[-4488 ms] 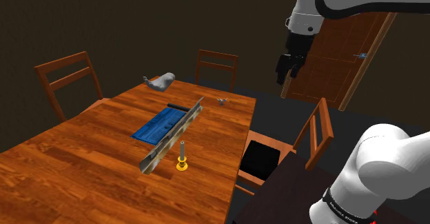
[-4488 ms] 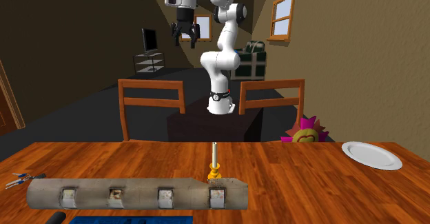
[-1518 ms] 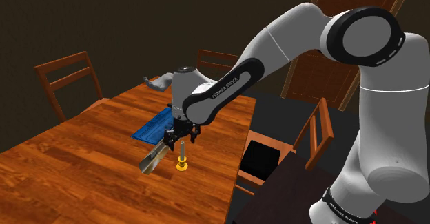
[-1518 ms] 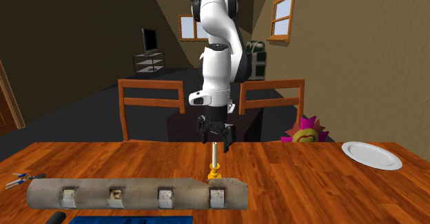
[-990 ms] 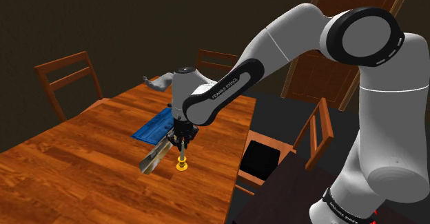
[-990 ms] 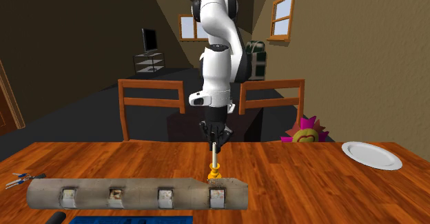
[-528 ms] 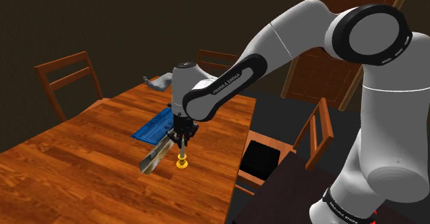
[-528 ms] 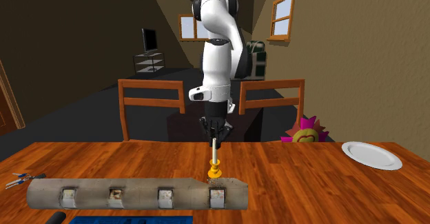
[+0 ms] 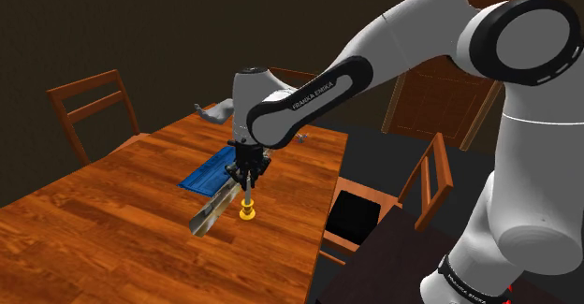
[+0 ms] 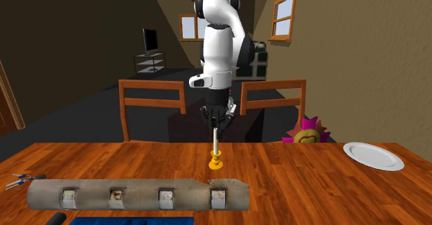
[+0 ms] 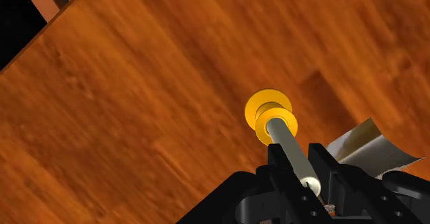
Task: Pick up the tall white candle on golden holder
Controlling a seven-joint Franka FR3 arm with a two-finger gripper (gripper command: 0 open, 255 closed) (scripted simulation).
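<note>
Gripper (image 10: 217,125) first: closed tight, black fingers pinched on the upper stem of the tall white candle on its round golden holder (image 10: 217,154). Hangs upright just beside one end of the long grey trough (image 10: 138,196), golden foot lifted off the brown wooden table (image 10: 311,189) and seen above the trough's top edge in the second exterior view.

Half a second back, sat lower, foot down on the wood right against that trough. A second and a half back, stood free, with open fingers poised over its tip. Points to a firm grasp and a lift under way. Judged from this, leaves little of the task except more height above the trough.

Against the earliest frame: then stood alone beside the trough, with the arm folded high and well away from it. Now carried, with the trough unmoved.
</note>
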